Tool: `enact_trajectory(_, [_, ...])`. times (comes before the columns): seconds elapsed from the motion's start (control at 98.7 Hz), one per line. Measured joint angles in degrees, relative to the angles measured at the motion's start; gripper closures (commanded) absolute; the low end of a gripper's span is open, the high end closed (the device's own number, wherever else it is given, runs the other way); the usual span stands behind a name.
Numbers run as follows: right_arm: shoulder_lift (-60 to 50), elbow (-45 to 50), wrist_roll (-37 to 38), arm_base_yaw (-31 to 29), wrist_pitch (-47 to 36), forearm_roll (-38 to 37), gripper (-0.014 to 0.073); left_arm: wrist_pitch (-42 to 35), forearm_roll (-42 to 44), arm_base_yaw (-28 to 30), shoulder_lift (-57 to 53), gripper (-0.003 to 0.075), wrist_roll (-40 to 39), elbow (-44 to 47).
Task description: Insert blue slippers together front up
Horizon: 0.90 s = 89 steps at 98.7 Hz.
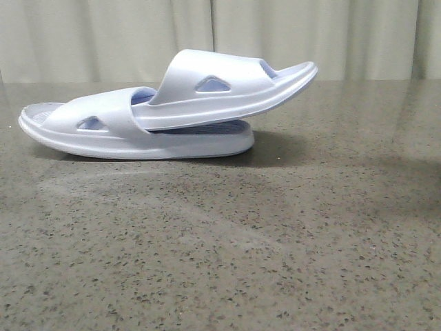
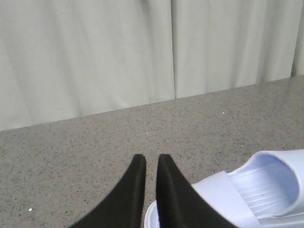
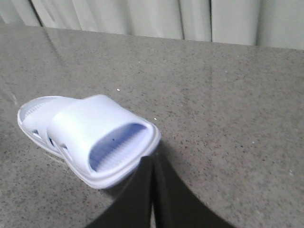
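The blue slippers sit nested together at the table's far side. The lower slipper (image 1: pixel 138 141) lies flat. The upper slipper (image 1: pixel 220 89) has one end tucked under the lower one's strap, and its other end is raised toward the right. No gripper shows in the front view. My left gripper (image 2: pixel 151 159) is open by a narrow gap with nothing in it, and a slipper (image 2: pixel 266 190) lies just beside it. My right gripper (image 3: pixel 152 159) is shut and empty, its tips close to the raised slipper's (image 3: pixel 95 137) end.
The speckled grey stone table (image 1: pixel 275 262) stretches in front of the slippers. A pale curtain (image 1: pixel 103 34) hangs behind the table's far edge.
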Motion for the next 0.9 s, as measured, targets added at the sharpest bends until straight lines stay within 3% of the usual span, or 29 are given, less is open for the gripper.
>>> enact_trajectory(0.334, [-15.0,15.8,-3.4,0.2,-4.4,5.8,0.0678,-13.6,-4.4,-11.9,-12.2,0.0705,0.0,15.6])
enact_trajectory(0.628, [-21.3,20.3,-4.5,0.2,-5.1,8.3,0.0679,-24.1,-5.7,-25.0,-15.6,0.0705,0.0,20.1])
enact_trajectory(0.902, [-21.3,20.3,-4.8,0.2,-4.2,8.6,0.0679,-26.0,-7.0,-27.1,-15.6,0.0705,-0.1,20.1])
